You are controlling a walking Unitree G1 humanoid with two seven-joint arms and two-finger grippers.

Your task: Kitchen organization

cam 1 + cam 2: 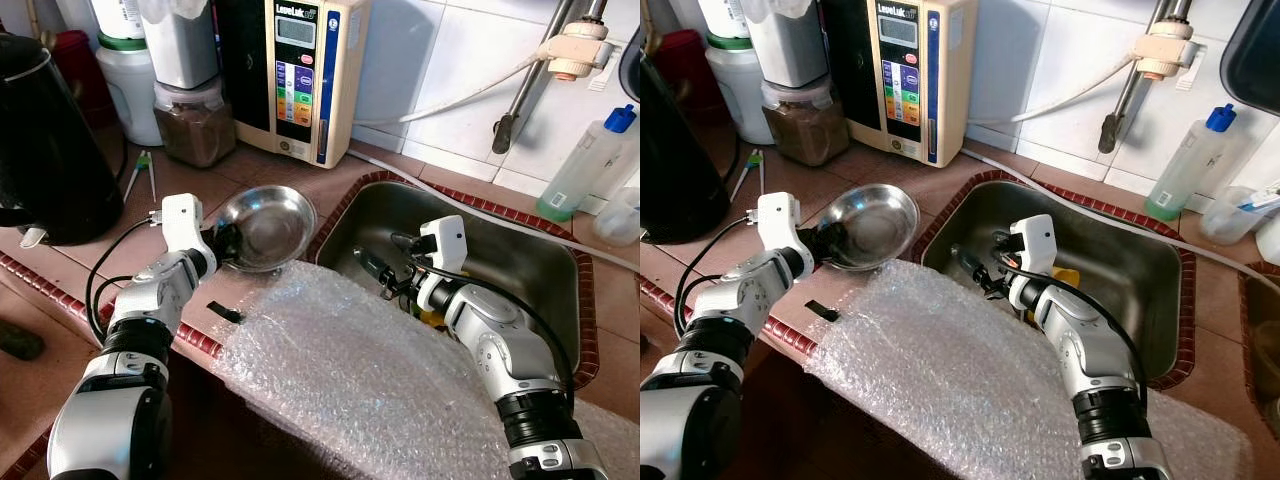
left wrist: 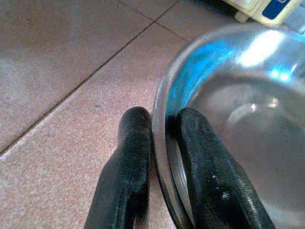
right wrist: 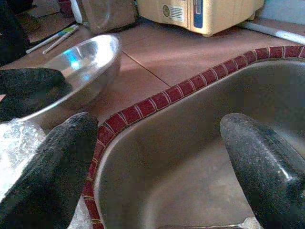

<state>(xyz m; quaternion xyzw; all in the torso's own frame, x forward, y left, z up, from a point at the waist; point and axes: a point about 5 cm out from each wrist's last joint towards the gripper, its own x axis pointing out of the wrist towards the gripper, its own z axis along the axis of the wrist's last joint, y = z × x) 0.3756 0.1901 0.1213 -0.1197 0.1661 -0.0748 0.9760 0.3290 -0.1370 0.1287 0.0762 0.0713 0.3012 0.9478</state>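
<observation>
1. Your left pincer [image 1: 222, 245] is clamped on the near-left rim of the steel bowl [image 1: 268, 226]. The left wrist view shows one finger [image 2: 126, 176] outside the wall and the other inside, pinching the thin lip between them.
2. The bowl sits on the tiled desk [image 1: 120, 250], just left of the sink [image 1: 520, 265], with its near edge touching the bubble wrap [image 1: 370, 380]. Behind it stand a water ionizer [image 1: 300, 75] and a jar of brown powder [image 1: 193, 122].
3. Handling judgement: thin stainless steel, so light and stiff, not fragile. The surface is polished and likely slippery under rubber pads, and a rim pinch gives little contact, so the bowl may swing or rotate about the grip once lifted. Keep the lift slow and level.
4. Orientation: the bowl is upright, mouth up, and appears empty. It is round, so it has no long axis worth noting, and its rim looks slightly raised on the far side.
5. Your right pincer [image 1: 395, 268] hangs over the sink basin with its fingers spread wide, holding nothing.
6. Something yellow [image 1: 1067, 277] lies in the sink under the right arm; I cannot identify it.
</observation>
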